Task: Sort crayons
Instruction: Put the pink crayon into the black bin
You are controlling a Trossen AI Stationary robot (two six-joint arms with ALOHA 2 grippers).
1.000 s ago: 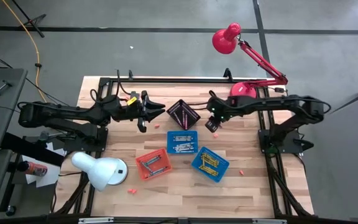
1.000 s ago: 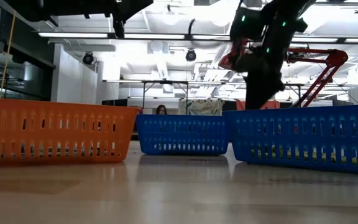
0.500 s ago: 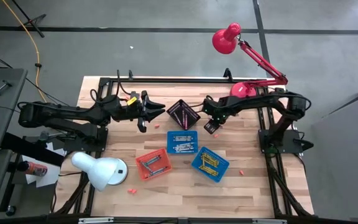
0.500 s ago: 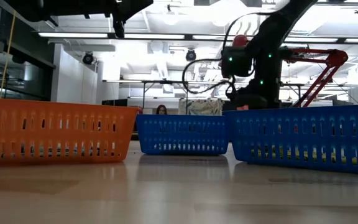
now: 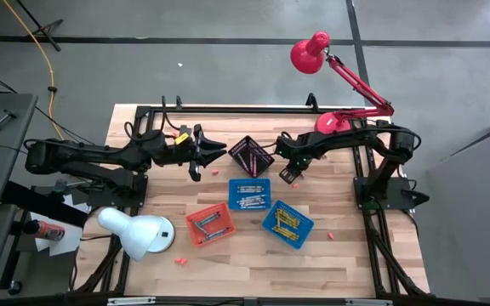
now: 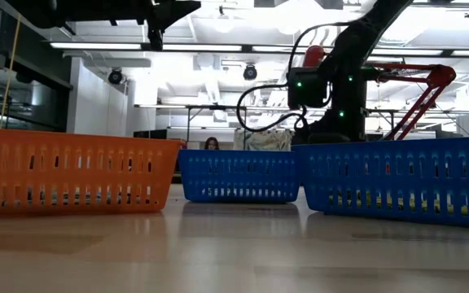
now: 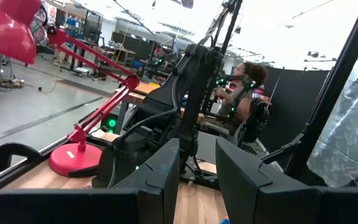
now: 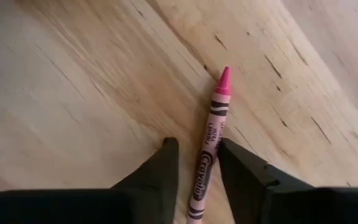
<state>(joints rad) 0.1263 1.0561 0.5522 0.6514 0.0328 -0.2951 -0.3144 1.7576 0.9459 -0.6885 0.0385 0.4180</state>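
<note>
A pink crayon (image 8: 211,134) lies flat on the wooden table (image 8: 73,93), right of the black basket (image 5: 251,156). My right gripper (image 8: 199,163) points down over it, open, one finger on each side of the crayon's lower half, with a narrow gap on one side only. In the high view the right gripper (image 5: 289,172) is over that spot. In the low view the right blue basket (image 6: 393,183) hides its fingers. My left gripper (image 5: 204,151) hangs open and level above the table left of the black basket, nothing between its fingers (image 7: 197,180).
A blue basket (image 5: 249,194), a second blue basket (image 5: 287,223) and an orange basket (image 5: 210,224) hold sorted crayons near the table's middle. Loose crayons lie at the near right (image 5: 330,234) and near left (image 5: 179,259). A white lamp (image 5: 139,234) and a red lamp (image 5: 334,123) stand on the table.
My right gripper has sunk toward the table and shifted slightly toward the near side, tipping to point straight down. In the low view it has dropped behind the right blue basket.
</note>
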